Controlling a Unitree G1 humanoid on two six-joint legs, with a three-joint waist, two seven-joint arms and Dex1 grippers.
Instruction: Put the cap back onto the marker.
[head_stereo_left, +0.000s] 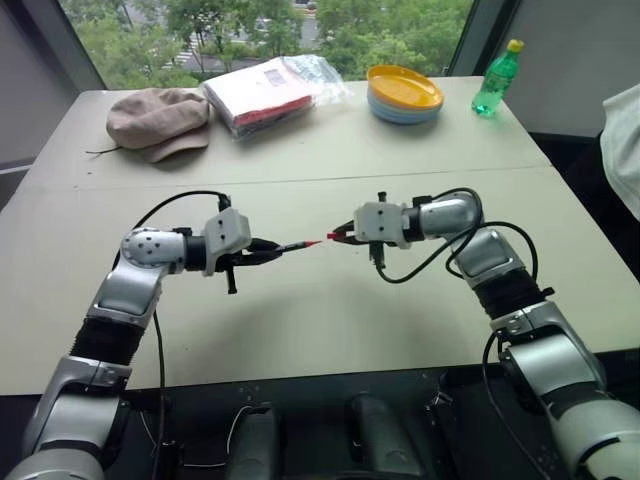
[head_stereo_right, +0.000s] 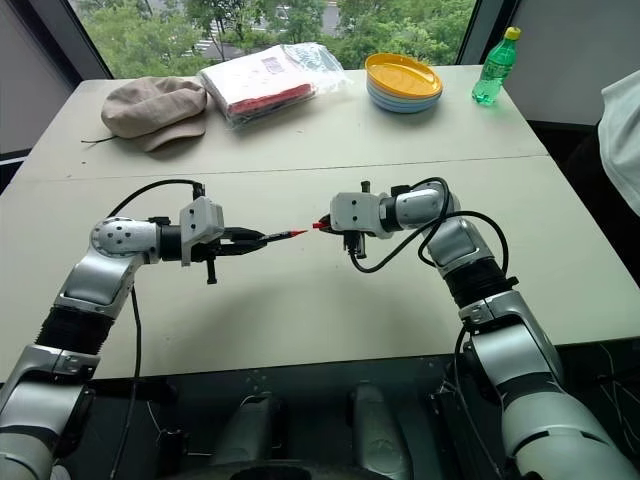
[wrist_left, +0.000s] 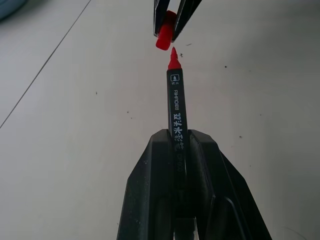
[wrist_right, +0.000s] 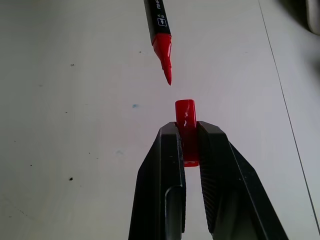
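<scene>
Gripping mid-frame, the left gripper (head_stereo_left: 262, 251) is clenching the light, stiff marker (wrist_left: 177, 107); the right gripper (wrist_right: 190, 145) is pinching the tiny, slippery-looking cap (wrist_right: 186, 120).

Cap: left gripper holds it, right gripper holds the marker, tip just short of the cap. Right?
Swapped. The right gripper is shut on the red cap, as the right wrist view shows, and the left gripper is shut on the marker. The rest holds: the marker's red tip sits just short of the cap, with a small gap.
</scene>
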